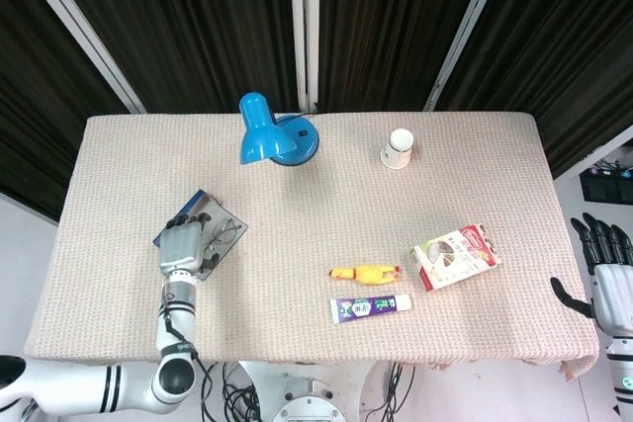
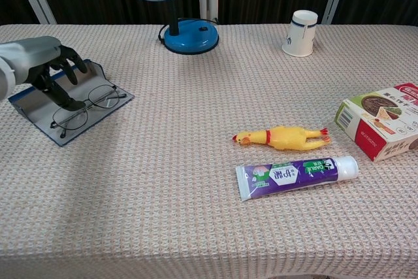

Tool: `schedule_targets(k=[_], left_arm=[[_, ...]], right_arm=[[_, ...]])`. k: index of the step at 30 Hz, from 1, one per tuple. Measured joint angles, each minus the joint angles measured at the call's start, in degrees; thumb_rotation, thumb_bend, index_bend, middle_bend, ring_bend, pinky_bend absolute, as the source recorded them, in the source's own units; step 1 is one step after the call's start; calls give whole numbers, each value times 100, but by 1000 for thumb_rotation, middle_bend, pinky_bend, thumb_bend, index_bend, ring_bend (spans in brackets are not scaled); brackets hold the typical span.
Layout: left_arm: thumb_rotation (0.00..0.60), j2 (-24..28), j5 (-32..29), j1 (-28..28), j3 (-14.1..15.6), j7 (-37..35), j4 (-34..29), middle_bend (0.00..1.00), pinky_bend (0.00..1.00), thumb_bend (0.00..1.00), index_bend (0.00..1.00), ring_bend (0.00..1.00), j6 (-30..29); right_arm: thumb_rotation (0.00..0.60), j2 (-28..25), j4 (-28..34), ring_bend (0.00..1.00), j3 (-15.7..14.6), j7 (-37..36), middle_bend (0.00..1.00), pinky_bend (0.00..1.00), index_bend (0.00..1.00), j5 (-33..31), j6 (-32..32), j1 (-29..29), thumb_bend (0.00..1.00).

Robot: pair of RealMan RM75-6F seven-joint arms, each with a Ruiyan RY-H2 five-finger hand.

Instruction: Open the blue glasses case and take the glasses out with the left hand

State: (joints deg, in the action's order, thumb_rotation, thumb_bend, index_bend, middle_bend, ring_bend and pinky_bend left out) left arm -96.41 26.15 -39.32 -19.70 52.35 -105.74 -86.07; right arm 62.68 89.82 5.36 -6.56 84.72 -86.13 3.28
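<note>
The blue glasses case (image 2: 36,110) lies open at the table's left, grey lining up, with its blue corner (image 1: 203,207) showing in the head view. Thin wire-framed glasses (image 2: 85,109) (image 1: 226,232) lie inside it, toward its right half. My left hand (image 2: 49,63) (image 1: 181,244) hovers over the case's left half. Its fingers (image 2: 65,89) curl down above the glasses, and I see nothing held in them. My right hand (image 1: 611,279) hangs off the table's right edge with fingers spread, holding nothing.
A blue desk lamp (image 2: 189,34) stands at the back, with a paper cup (image 2: 300,32) to its right. A yellow rubber chicken (image 2: 281,137) and a toothpaste tube (image 2: 297,174) lie at front centre. A snack box (image 2: 385,119) sits at the right.
</note>
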Motion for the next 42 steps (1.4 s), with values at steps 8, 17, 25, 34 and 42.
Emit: schedule_targets(k=[8, 17, 25, 34, 42], left_arm=[[600, -299, -1, -116, 38, 28, 322, 287, 181, 263, 228, 133, -132], [600, -579, -24, -165, 94, 10, 823, 301, 186, 264, 229, 151, -72], [600, -683, 52, -159, 114, -87, 1114, 348, 209, 281, 229, 196, 90], [600, -793, 108, -151, 137, -156, 1415, 373, 224, 303, 234, 221, 283], [600, -833, 95, -143, 132, -103, 1510, 442, 270, 359, 254, 292, 334]], right_arm=[[600, 3, -62, 0, -31, -115, 3, 0, 0, 50, -58, -40, 219], [600, 6, -166, 0, -60, -249, 4, 0, 0, 55, -69, -78, 220], [600, 25, -243, 0, -56, -316, 5, 0, 0, -20, 53, -56, 219], [600, 33, -288, 0, -52, -343, 5, 0, 0, -109, 163, -33, 220], [600, 38, -294, 0, -48, -347, 5, 0, 0, -115, 162, -37, 220]])
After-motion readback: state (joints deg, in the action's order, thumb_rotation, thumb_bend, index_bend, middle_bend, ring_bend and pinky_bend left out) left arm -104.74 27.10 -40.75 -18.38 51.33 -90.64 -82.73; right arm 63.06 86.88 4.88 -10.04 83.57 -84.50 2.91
